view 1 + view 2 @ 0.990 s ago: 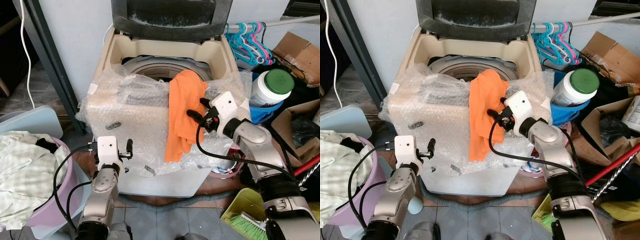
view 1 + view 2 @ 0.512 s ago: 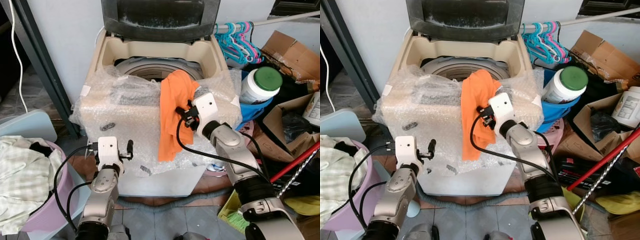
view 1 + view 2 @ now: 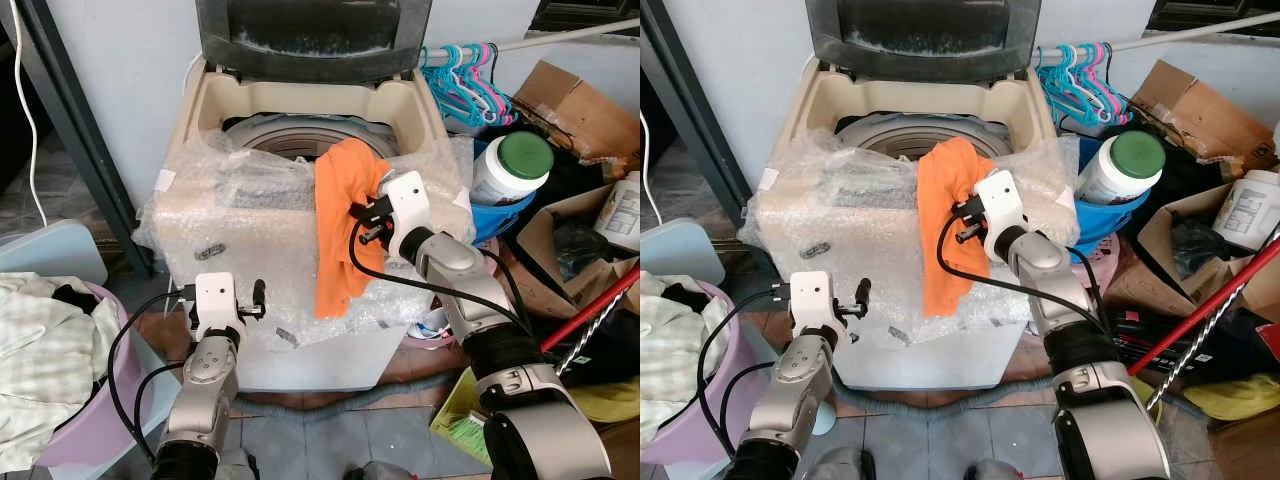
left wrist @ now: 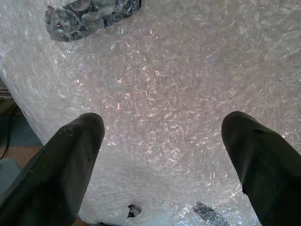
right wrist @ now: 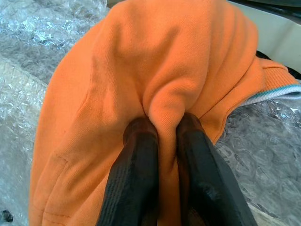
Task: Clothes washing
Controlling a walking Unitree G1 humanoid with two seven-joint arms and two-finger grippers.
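An orange garment (image 3: 343,220) hangs over the front rim of the top-loading washing machine (image 3: 300,100), whose lid stands up and whose front is wrapped in bubble wrap (image 3: 250,240). My right gripper (image 5: 162,129) is shut on a fold of the orange garment (image 5: 155,70) at the rim; in the left eye view it (image 3: 368,215) sits at the cloth's right edge. My left gripper (image 4: 162,136) is open, held low and close to the bubble-wrapped front (image 4: 178,94), with nothing between its fingers (image 3: 257,297).
A pink basin (image 3: 95,400) with pale checked clothes (image 3: 45,350) sits at the left. Right of the machine are a white jar with green lid (image 3: 513,168), a blue tub (image 3: 497,216), hangers (image 3: 462,85), cardboard boxes (image 3: 575,100) and a red-handled stick (image 3: 590,305).
The camera has shifted, sliding the scene. My right gripper, still holding the orange garment, has moved a little at about the same height. The left arm has stayed put.
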